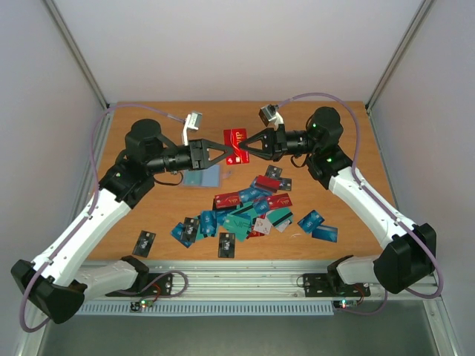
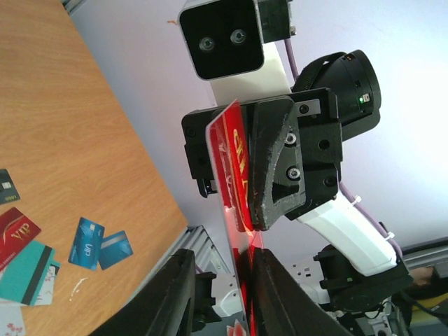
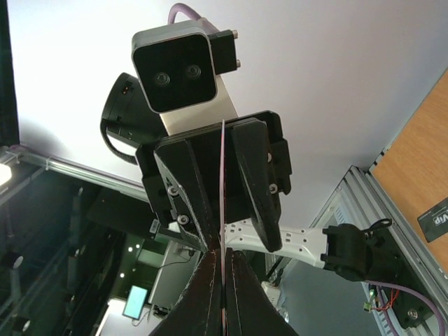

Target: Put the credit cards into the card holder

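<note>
Right hand (image 1: 243, 146) is clamped on a glossy red card (image 1: 234, 136), held in the air above the wood-grain table (image 1: 148, 119). Left hand (image 1: 223, 153) meets it tip to tip, its matte black wedge-shaped fingers (image 2: 175, 294) standing a little apart on either side of the card's edge rather than pressing it.

Only the top view shows the card holder (image 1: 202, 178), a flat pale blue-grey rectangle lying on the table just below the left hand. It also shows the other credit cards (image 1: 245, 211), thin rectangles in red, blue, teal, black and white, some with dark stripes, strewn nearer the arm bases.

Gold "VIP" lettering on the red card's face shows in the left wrist view and the top view. From the right wrist the same card appears edge-on, a thin line pinched between the right hand's own black fingers.
</note>
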Controlling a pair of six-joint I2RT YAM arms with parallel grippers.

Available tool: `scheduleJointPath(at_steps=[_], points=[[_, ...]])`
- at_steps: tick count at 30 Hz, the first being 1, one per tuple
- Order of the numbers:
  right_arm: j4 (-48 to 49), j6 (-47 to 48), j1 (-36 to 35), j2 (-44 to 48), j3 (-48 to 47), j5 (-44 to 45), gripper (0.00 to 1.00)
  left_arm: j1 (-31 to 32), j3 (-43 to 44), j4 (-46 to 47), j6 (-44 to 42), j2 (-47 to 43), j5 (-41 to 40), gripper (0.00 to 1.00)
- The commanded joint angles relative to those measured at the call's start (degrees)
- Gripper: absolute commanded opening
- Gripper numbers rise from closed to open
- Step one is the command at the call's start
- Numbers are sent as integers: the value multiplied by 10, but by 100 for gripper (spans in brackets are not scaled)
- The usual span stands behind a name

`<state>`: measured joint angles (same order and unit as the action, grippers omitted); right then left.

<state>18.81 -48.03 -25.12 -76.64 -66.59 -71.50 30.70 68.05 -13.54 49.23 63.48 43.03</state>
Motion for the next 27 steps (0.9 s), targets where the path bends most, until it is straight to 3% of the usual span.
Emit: scheduleJointPath(at_steps=[1,11,13,16,18,20,22,27], points=[[20,-1,-4,8,-16,-19,1,-3,8,32,-4,-3,-2,23],[42,-9,-4,-2,-17,-25,1,-3,5,52,7,4,5,1],[25,2,-4,-5,-18,-24,8,-3,4,57,10,8,4,0],[-136,107,-3,-2,-41,4,38,-11,15,11,-2,14,-11,0],[-325,227,-3,-6,-87,46,47,-28,22,-33,-27,20,-13,0],[-473,325,-4,-22,-145,92,49,-53,13,-56,-45,21,-6,0],[-560,379,-3,-41,-172,127,49,-83,-1,-67,-60,20,4,0],[-584,389,-4,-73,-170,157,48,-149,-55,-82,-110,19,15,0]])
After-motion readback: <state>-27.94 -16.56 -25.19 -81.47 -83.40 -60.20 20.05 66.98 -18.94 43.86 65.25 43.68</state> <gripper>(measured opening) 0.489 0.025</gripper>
